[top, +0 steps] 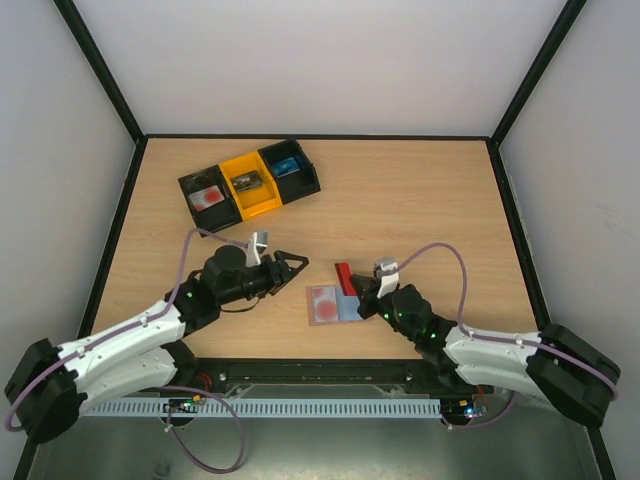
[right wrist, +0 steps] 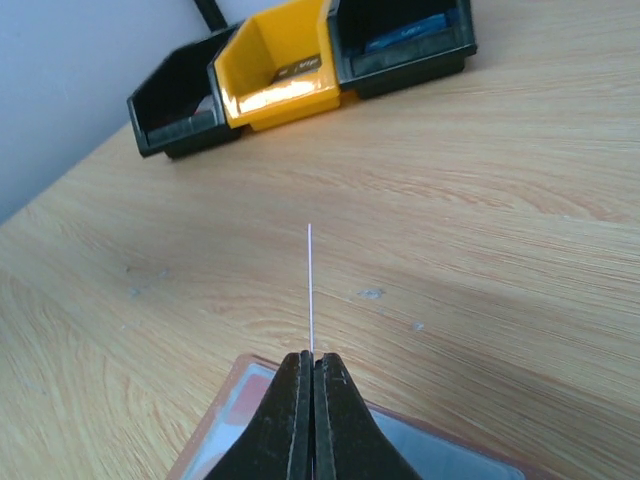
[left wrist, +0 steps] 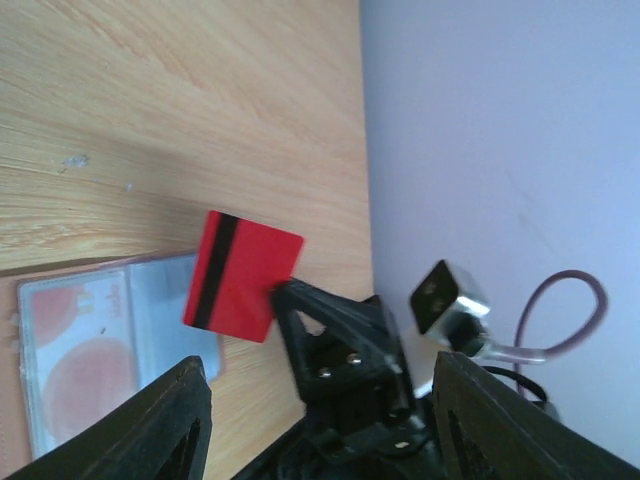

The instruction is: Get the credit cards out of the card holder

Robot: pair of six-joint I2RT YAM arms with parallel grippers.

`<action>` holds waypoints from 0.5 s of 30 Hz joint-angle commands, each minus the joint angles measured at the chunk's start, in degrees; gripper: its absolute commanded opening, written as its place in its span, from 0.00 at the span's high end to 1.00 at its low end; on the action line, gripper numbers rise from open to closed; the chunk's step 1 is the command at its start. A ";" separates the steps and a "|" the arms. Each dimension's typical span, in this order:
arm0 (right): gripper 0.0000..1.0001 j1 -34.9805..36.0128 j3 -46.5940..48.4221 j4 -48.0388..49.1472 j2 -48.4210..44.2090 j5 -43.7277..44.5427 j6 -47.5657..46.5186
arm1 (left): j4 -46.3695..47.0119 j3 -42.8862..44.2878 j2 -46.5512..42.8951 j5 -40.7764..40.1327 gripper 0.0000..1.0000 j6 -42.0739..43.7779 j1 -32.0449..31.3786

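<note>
Here the card holder (top: 346,310) lies open and flat on the table (top: 420,200), near the middle of its near edge. A card with red circles (top: 322,299) shows behind its clear window. The right gripper (top: 357,291) is clenched on a red card (top: 345,275) with a black stripe, holding it on edge over the holder's right-hand half. The left gripper (top: 298,264) stands released and empty, just left of the holder. A row of black and yellow bins (top: 250,182) sits toward the far left corner.

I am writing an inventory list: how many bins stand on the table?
3, side by side in a row at the far left of the table: the left black bin, the yellow bin in the middle, the right black bin. None appears hidden.
</note>
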 commanded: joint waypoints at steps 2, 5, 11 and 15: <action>0.98 1.65 3.94 6.50 6.78 -3.17 -9.83 | -5.21 -1.98 -7.05 -4.15 0.38 -6.08 0.71; 0.98 3.73 4.49 8.28 8.25 -2.65 -14.49 | -4.70 -2.99 -9.27 -3.26 0.38 -8.44 1.11; 0.98 8.66 6.74 7.93 8.52 -2.53 -25.01 | -4.62 -3.62 -9.09 -0.47 0.37 -11.39 1.63; 0.98 9.96 7.43 8.28 8.30 -2.80 -30.79 | -1.84 -4.68 -8.02 2.70 0.35 -13.17 1.64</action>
